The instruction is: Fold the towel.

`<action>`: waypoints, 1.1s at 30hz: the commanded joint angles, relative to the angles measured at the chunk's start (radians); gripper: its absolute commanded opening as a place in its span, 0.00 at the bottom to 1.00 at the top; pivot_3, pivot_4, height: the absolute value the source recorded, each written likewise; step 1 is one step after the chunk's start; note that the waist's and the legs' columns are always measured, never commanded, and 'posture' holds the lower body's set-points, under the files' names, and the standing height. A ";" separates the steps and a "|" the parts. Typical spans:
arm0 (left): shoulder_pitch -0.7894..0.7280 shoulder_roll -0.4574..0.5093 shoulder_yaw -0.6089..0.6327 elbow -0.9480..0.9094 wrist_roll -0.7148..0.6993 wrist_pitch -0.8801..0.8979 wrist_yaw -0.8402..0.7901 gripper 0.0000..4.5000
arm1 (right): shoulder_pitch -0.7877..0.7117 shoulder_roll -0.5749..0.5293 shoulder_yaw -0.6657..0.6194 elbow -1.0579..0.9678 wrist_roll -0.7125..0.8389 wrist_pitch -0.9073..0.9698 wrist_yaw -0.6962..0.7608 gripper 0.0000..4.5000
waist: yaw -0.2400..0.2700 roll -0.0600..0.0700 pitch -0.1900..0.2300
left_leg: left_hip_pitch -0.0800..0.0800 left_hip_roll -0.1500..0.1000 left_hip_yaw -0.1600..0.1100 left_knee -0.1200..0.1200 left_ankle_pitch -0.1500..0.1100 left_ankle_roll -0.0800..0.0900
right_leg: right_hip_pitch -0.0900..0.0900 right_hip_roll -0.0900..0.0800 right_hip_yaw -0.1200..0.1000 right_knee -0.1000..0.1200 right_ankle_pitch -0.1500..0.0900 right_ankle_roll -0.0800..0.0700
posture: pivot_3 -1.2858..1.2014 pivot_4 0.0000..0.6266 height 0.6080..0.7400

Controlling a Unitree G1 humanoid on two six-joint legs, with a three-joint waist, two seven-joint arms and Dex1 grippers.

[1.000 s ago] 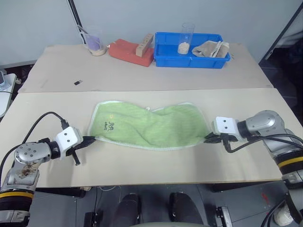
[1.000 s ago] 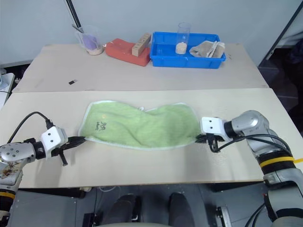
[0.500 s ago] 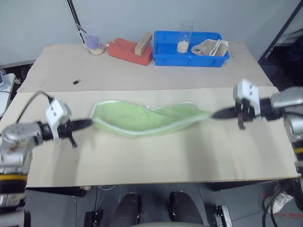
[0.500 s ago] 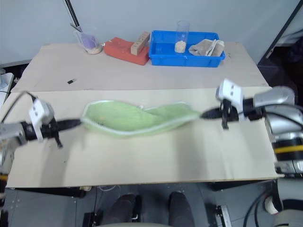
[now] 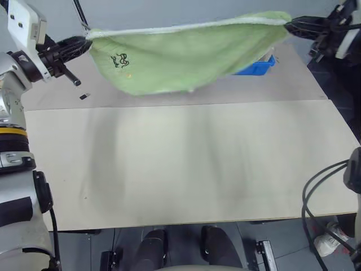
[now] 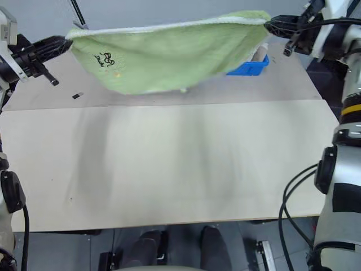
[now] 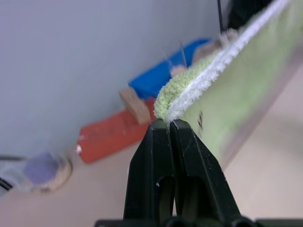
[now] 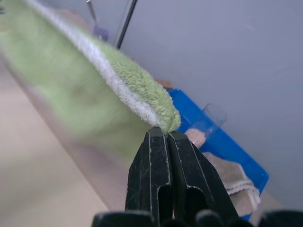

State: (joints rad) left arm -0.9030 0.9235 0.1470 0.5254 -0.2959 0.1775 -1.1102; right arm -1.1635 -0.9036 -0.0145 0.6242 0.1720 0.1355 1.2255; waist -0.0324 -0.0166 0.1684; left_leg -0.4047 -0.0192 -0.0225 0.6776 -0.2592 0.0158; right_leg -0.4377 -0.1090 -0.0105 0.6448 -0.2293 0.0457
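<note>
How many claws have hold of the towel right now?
2. The left claw pinches one top corner of the towel, the right claw the other; the towel hangs between them.

- The light green towel hangs stretched in the air between the two sets of black fingers, its white-trimmed edge uppermost.
- The left gripper pinches one top corner; a dark embroidered mark lies near its fingers.
- The right gripper pinches the opposite corner.
- A blue bin peeks from behind the towel below the right fingers.
- The towel hangs above the beige bench.
</note>
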 commanded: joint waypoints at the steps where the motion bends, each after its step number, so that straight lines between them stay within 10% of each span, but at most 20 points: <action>1: 0.201 0.075 -0.004 -0.154 0.006 -0.007 -0.104 0.00 | 0.233 -0.075 -0.010 -0.236 0.053 0.054 0.120 0.01 | -0.007 0.000 0.000 | 0.000 0.001 -0.001 0.000 -0.001 0.001 | 0.000 0.000 0.000 0.000 0.000 0.000 | 0.52 0.24 1.00; 9: 0.781 0.126 0.037 -0.494 -0.021 -0.002 -0.193 0.00 | 0.862 -0.150 -0.056 -0.686 0.110 0.130 0.145 0.01 | -0.001 0.001 0.001 | 0.003 0.001 0.001 0.003 -0.005 0.009 | 0.001 -0.002 0.004 -0.001 0.000 0.000 | 0.52 0.24 1.00; 16: 1.048 0.166 0.129 -0.632 -0.066 0.065 -0.240 0.00 | 1.031 -0.289 -0.094 -0.774 0.169 0.247 0.218 0.01 | 0.022 0.001 0.002 | 0.022 0.003 0.002 0.003 -0.005 0.009 | 0.018 -0.002 0.006 -0.003 -0.002 -0.003 | 0.52 0.24 1.00; 33: 0.430 0.017 -0.099 -0.128 0.043 0.076 -0.185 0.00 | 0.475 -0.075 0.152 -0.418 0.139 0.629 0.062 0.01 | 0.021 0.001 0.002 | 0.015 0.001 0.001 0.004 -0.005 0.009 | 0.013 0.000 0.003 0.000 0.000 -0.004 | 0.52 0.24 1.00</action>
State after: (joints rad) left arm -0.4509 0.9341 0.0452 0.3721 -0.2742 0.2838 -1.3021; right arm -0.6688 -0.9711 0.1461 0.1898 0.3284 0.7714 1.2855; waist -0.0118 -0.0161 0.1699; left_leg -0.3898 -0.0185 -0.0214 0.6818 -0.2640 0.0245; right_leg -0.4248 -0.1086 -0.0074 0.6447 -0.2298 0.0421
